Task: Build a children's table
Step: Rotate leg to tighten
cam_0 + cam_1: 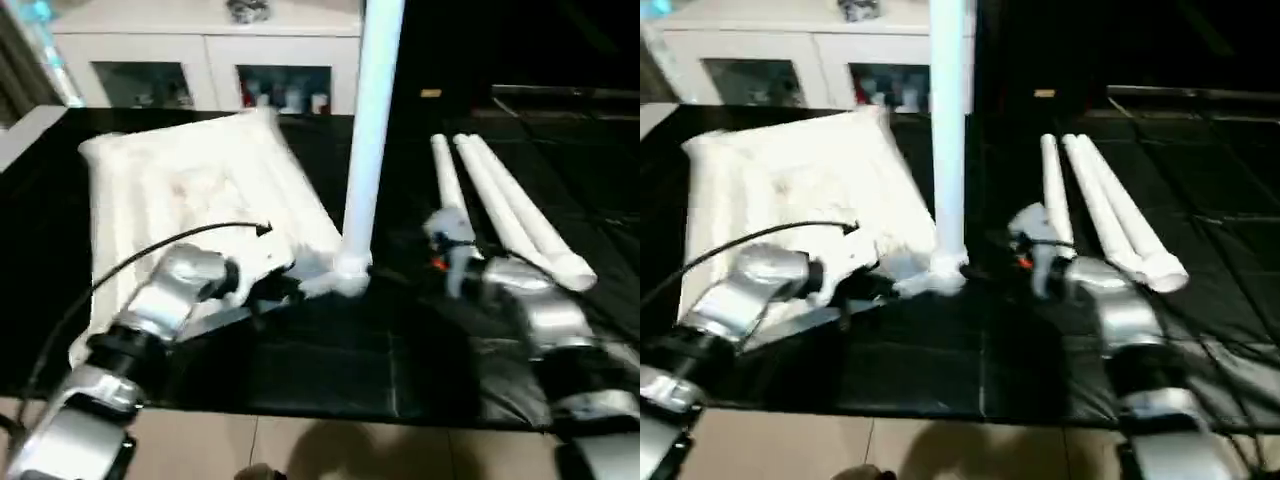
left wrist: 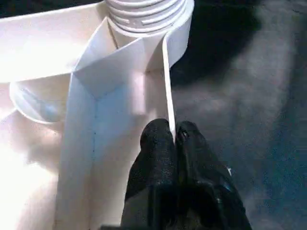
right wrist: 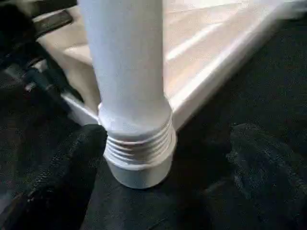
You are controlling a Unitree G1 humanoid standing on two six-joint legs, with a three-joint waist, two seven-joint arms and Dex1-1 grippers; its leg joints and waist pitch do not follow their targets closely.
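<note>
My left gripper pinches the rim of the top, just below the corner socket where one leg stands upright. My right gripper spreads open around that leg's threaded base.

Centre: blocked by upright leg in corner socket
Left: taken up by tabletop
Right: barred by three loose legs
Lower middle: open black mat
</note>
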